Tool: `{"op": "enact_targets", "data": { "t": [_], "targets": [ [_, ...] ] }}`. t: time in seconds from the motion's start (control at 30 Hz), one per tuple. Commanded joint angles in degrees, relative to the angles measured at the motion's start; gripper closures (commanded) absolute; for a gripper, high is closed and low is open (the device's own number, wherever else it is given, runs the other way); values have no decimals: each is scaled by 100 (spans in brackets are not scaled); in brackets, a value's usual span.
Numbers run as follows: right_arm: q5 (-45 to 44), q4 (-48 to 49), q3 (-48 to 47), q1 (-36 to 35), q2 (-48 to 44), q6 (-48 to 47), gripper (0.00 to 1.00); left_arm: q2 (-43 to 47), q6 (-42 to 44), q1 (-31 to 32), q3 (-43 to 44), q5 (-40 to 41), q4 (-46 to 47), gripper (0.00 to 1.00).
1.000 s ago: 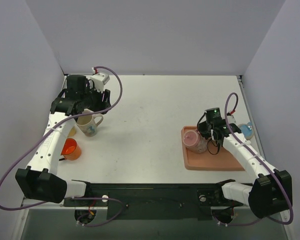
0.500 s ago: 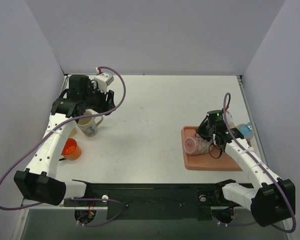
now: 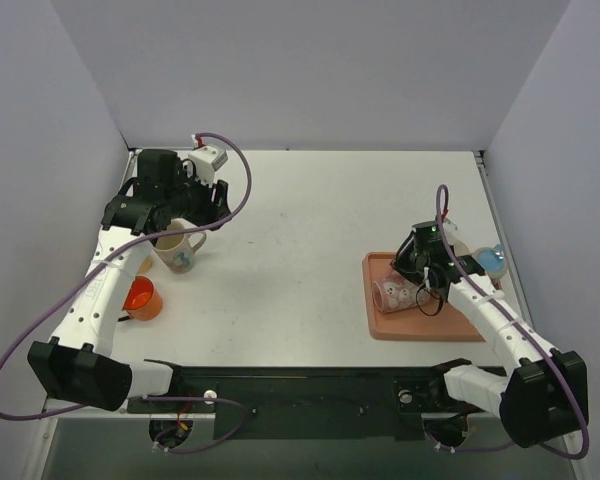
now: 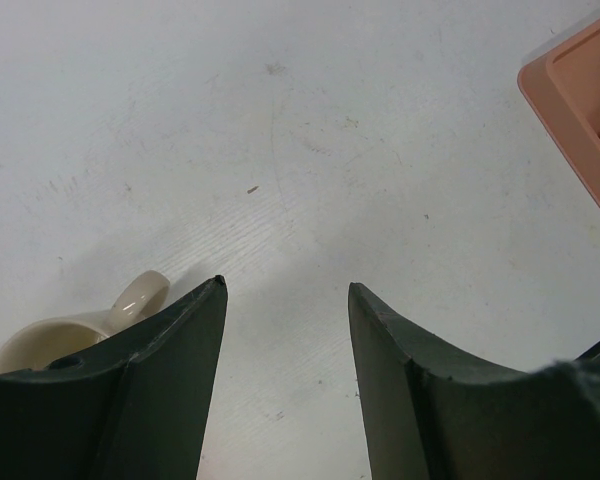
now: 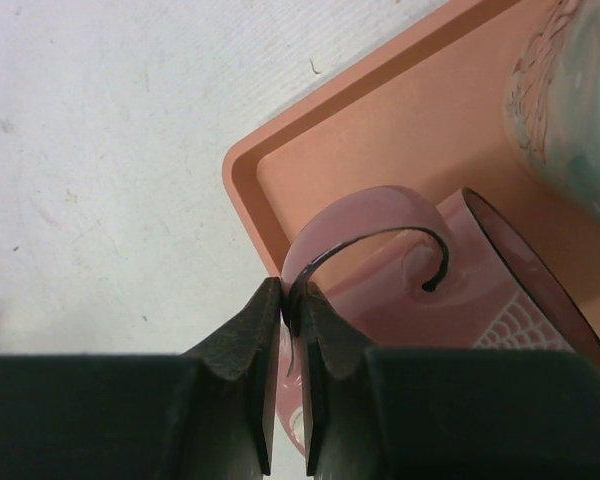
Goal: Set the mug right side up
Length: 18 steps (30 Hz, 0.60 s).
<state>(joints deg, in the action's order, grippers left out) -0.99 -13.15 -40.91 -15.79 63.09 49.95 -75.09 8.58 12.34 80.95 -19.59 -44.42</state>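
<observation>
The pink mug [image 3: 392,294] has tipped onto its side on the tray [image 3: 420,328], with the right fingers [image 5: 242,345] pinched on its handle [image 5: 365,203]. The left fingers [image 4: 175,340] stand apart above the table [image 4: 310,150].

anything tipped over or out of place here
The pink mug lies tipped on its side in the tray; the right pincer is shut on its handle. The cream mug stands upright.
</observation>
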Motion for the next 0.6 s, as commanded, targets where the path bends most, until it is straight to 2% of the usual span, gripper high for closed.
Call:
{"op": "enact_targets", "data": {
  "t": [0.0, 0.1, 0.17, 0.37, 0.57],
  "targets": [
    [-103, -144, -153, -3, 369, -178, 100, 117, 12, 49, 229, -106, 57, 38],
    [-76, -626, -514, -20, 870, -275, 100, 126, 12, 58, 229, -97, 74, 39],
    [-129, -820, -725, -82, 1231, -311, 94, 135, 12, 58, 211, -71, 83, 38],
    [-629, -1040, -1077, -266, 1934, -372, 85, 161, 39, 67, 176, -27, 74, 38],
    [-613, -1067, -1192, -275, 2453, -408, 80, 188, 100, 67, 141, 34, 83, 39]
  ]
}}
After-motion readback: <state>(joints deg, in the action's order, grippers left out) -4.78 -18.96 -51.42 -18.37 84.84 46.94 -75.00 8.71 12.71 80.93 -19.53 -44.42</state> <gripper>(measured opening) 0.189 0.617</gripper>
